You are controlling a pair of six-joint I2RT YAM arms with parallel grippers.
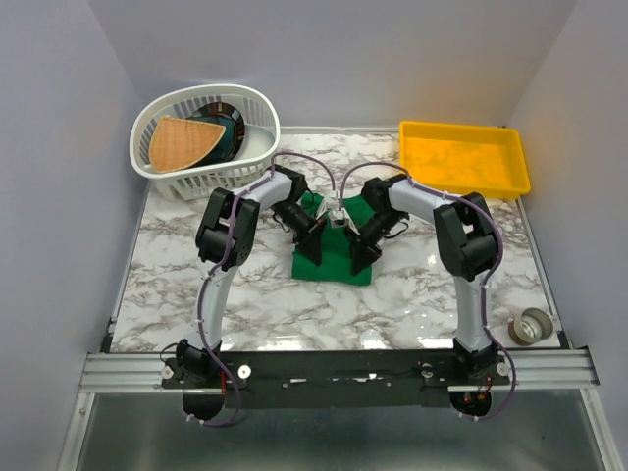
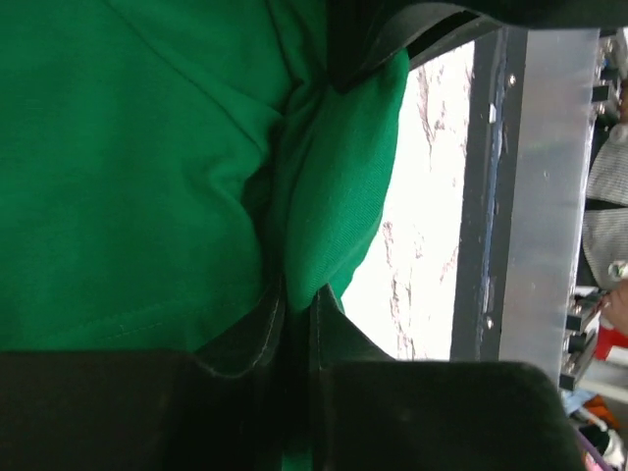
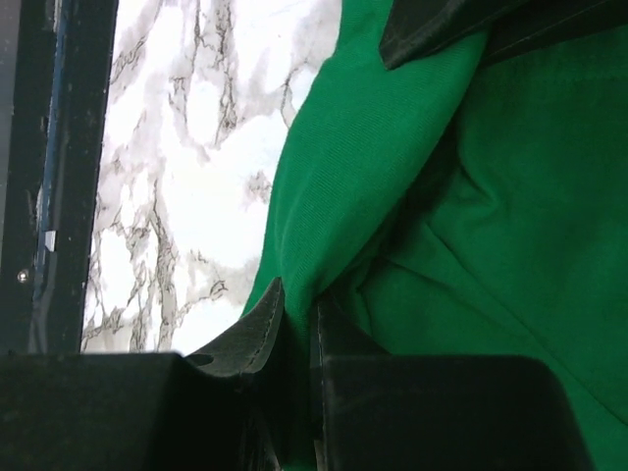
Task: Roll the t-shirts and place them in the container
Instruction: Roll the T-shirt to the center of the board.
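The left hand and right hand, side by side, each pinch the t-shirt mid-surface, its gathered fold parallel to the near edge.

Pale grey links, bulky black joints on left arm and right arm — thin purple cables running alongside, matte black fingers.

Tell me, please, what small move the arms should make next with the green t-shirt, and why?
Probably turn both pinched folds over together to start the roll: the left gripper and right gripper are each shut on a fold of the green t-shirt.
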